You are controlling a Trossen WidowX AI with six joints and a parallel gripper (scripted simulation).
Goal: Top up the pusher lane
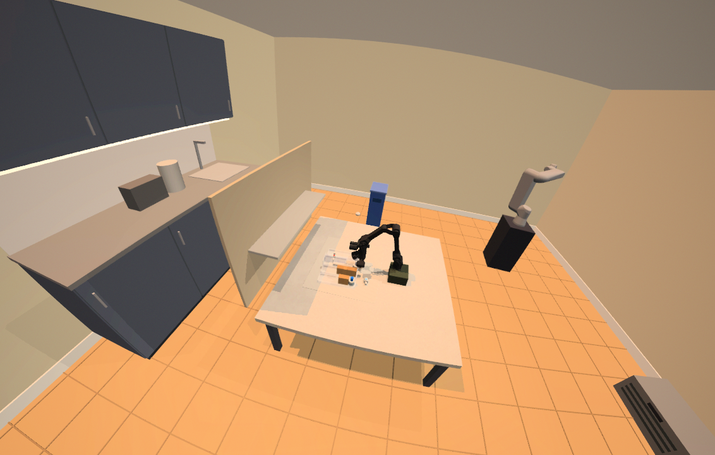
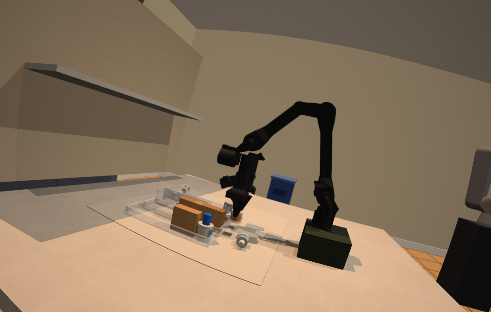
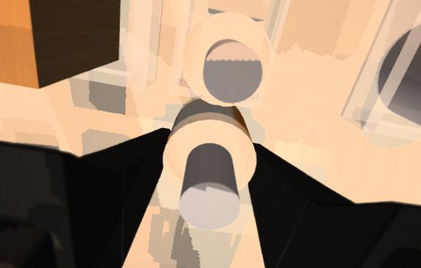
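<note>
I've got the gripper (image 1: 360,265) (image 2: 236,214) (image 3: 209,144) clamped on the orange-banded jar (image 2: 237,218) (image 3: 173,160), its grey knob standing up between the fingers, and we're right at the mouth of the sprung lane, just in front of the matching jar (image 2: 227,218) (image 3: 229,26). Close now! From the wrist the two overlap, so I can't tell whether they touch. Here's my worry: go in too low and the new jar's base could catch the front stop, which I can't make out; press too high on the old one and it could tip instead of sliding back. Drift sideways and a finger could jam on the clear lane wall (image 3: 275,33). Let go before the new jar is down behind the stop, and the spring could shove the row out, pusher snapping after it. So, I reckon: steady push back, lower, then a slow release. Across the clear pusher tray (image 2: 128,209), the next containers: a wide grey jar (image 2: 228,203) (image 3: 419,74) in a neighbouring lane, brown boxes (image 1: 346,270) (image 2: 186,219) (image 3: 2,41) in others, and a blue-capped jar (image 1: 352,281) (image 2: 204,230) before the nearer box. One small jar (image 1: 366,280) (image 2: 242,239) lies on its side outside the tray.
</note>
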